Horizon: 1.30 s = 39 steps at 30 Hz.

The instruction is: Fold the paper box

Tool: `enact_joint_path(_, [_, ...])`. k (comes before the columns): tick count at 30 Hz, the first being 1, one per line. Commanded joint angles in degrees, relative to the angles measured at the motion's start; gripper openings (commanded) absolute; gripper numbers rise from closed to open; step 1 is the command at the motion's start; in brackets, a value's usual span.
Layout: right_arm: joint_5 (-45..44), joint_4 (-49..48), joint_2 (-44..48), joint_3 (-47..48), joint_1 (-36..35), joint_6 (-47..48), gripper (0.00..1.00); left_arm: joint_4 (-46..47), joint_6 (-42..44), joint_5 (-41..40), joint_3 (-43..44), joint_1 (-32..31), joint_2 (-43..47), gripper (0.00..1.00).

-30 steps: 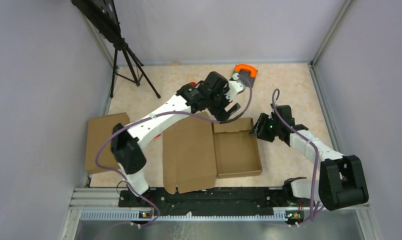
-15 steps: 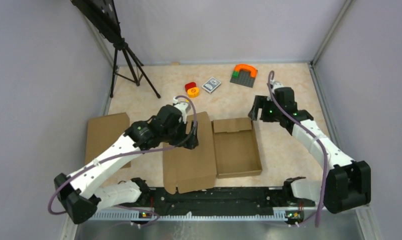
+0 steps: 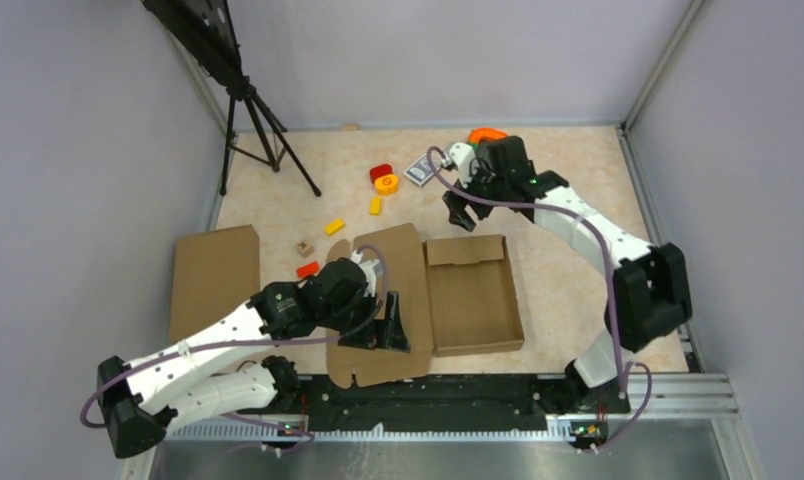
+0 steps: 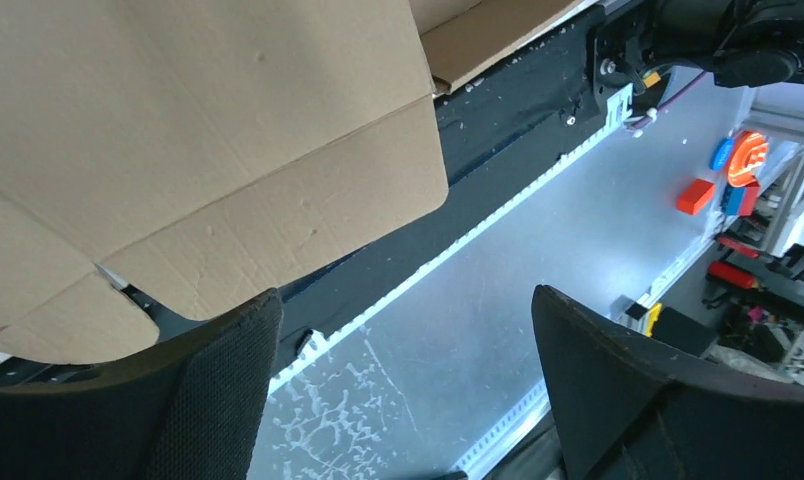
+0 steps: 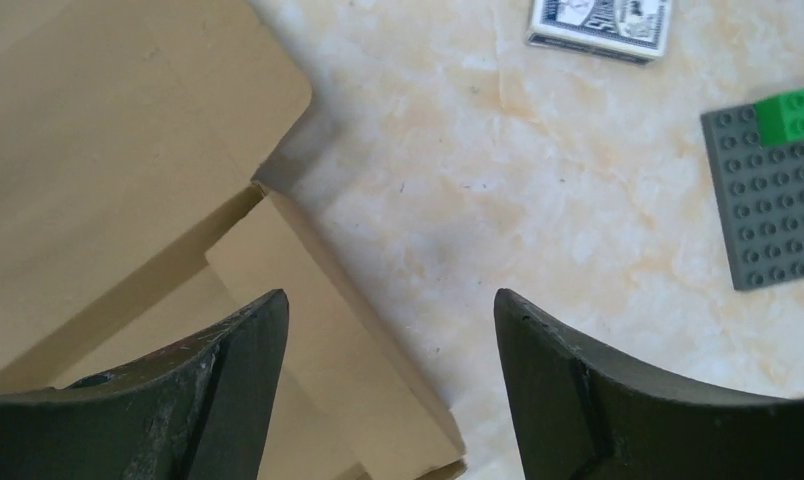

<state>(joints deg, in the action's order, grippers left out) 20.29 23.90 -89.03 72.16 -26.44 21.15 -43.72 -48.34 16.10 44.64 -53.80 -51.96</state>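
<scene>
left hand [image 4: 403, 340], spread wide, overhangs paper box [image 4: 208, 130] edge.

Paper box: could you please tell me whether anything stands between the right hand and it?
Nothing visible does. The open right hand hangs just past the far edge of the paper box, and its wrist view shows bare table and the box's corner below it. The card deck and grey brick plate lie farther back.
</scene>
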Motion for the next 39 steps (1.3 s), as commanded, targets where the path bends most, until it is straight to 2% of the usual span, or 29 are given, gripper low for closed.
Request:
enact_joint_path(1, [8.45,13.10,-6.57,7.16,0.41,17.79,0.74,5.93,-4.87,1.16,-2.29,-1.19,3.19,0.94])
enact_joint_path(9, [12.13,21.51,-14.32,11.80,-1.56,26.97,0.70,9.02,-4.22,4.24,-3.72,-1.22,2.60,0.97])
enact_joint_path(14, [5.97,18.82,-16.25,10.44,-3.01,26.85,0.63,7.50,-2.64,3.55,-2.59,-1.22,1.01,0.98])
enact_joint_path(20, [4.25,16.67,-17.96,10.35,-3.03,27.53,0.60,8.05,-2.07,3.92,-1.86,-1.17,0.17,0.98])
enact_joint_path(27, [-2.24,13.18,-19.33,8.03,-4.26,28.29,0.47,8.36,-1.94,4.19,-2.07,-1.22,-0.33,0.99])
enact_joint_path(28, [-2.63,12.76,-19.33,7.68,-4.32,28.33,0.45,8.46,-1.98,4.27,-2.10,-1.22,-0.26,0.99])
enact_joint_path(33, [-3.88,12.58,-19.30,7.41,-4.37,28.33,0.17,8.52,-2.11,4.30,-2.26,-1.22,-0.33,0.99])
enact_joint_path(35, [-5.20,12.58,-18.54,6.99,-4.05,28.93,0.01,8.30,-2.21,3.89,-2.28,-1.22,-0.46,0.99])
enact_joint_path(39, [-6.05,11.30,-14.39,3.50,-2.55,29.55,0.00,8.22,-2.29,3.76,-2.40,-1.22,-0.47,0.99])
